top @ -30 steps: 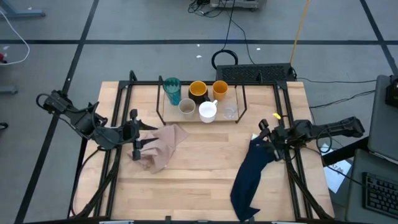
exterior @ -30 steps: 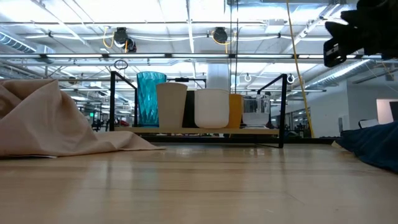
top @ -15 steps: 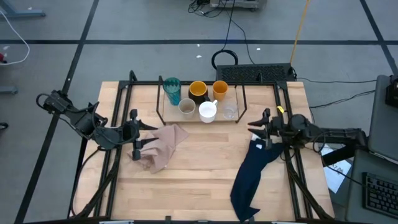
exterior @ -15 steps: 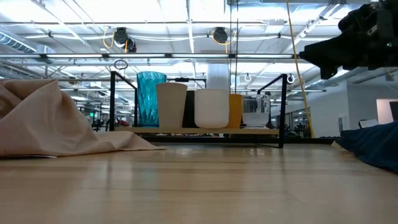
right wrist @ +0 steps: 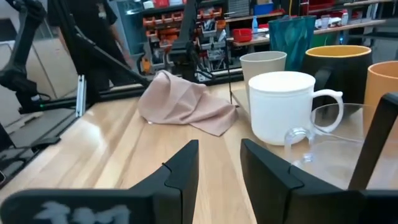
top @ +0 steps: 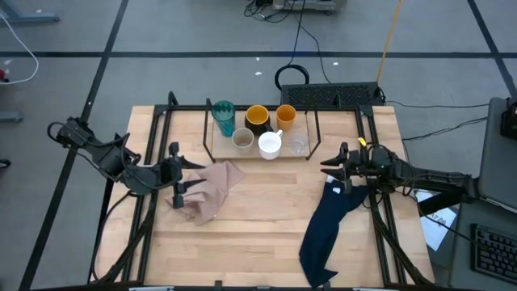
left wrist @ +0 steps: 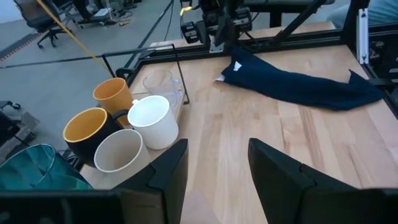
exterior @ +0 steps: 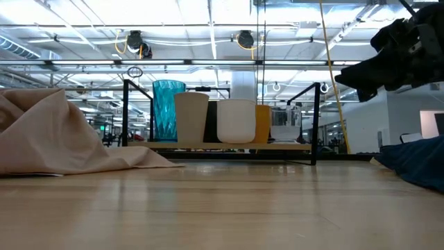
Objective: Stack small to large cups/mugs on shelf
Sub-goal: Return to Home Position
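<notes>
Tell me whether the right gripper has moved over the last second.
Yes. In the high view the right gripper has edged leftward, closer to the right end of the shelf; the low view shows it lower too.

Grey floor (top: 202,32) (dark lines (top: 161,55)) beneath bright ceiling lights (exterior: 211,17).

cups (top: 269,145) on shelf (top: 242,157) | left fingers (top: 187,166) spread, at pink cloth (top: 212,191) | right fingers (top: 331,163) spread, over navy cloth (top: 327,226)

In the low view, the white mug (exterior: 236,121) hides most of the orange cup (exterior: 262,123). The navy cloth (exterior: 416,163) runs off that picture's edge. The left wrist view cuts off the teal glass (left wrist: 34,167).
</notes>
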Robot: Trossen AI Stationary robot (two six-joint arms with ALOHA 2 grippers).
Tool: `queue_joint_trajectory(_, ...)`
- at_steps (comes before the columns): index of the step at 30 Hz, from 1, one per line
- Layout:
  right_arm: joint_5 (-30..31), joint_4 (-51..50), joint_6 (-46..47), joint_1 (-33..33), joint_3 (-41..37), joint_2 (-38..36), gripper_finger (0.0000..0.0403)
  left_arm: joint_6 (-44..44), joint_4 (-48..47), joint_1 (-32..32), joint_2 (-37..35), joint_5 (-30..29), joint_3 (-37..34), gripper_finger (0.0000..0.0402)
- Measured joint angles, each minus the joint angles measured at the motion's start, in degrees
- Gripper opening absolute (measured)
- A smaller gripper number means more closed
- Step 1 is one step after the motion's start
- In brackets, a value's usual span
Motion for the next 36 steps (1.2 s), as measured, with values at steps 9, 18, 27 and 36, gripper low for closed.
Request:
queue_joint_trajectory(9, 0.46, 3.46, -3.8, 0.0, -0.02, -0.02, 0.011, -1.2, -0.03, 0.0, 0.05, -0.62, 0.0, 0.0168)
queue_joint_trajectory(18, 2.01, 4.85, -3.0, 0.02, -0.02, -0.02, 0.011, -2.22, 0.17, 0.0, 1.09, -2.73, 0.02, 0.0168)
queue_joint_trajectory(27, 1.95, 5.42, -0.7, 0.02, -0.02, -0.02, 0.011, -7.78, 1.97, -1.97, 8.08, -3.86, -0.17, 0.0168)
queue_joint_trajectory(36, 1.92, 6.46, -0.7, 0.02, -0.02, -0.02, 0.011, -1.78, 34.56, -3.56, 9.36, 9.18, -15.87, 0.0168)
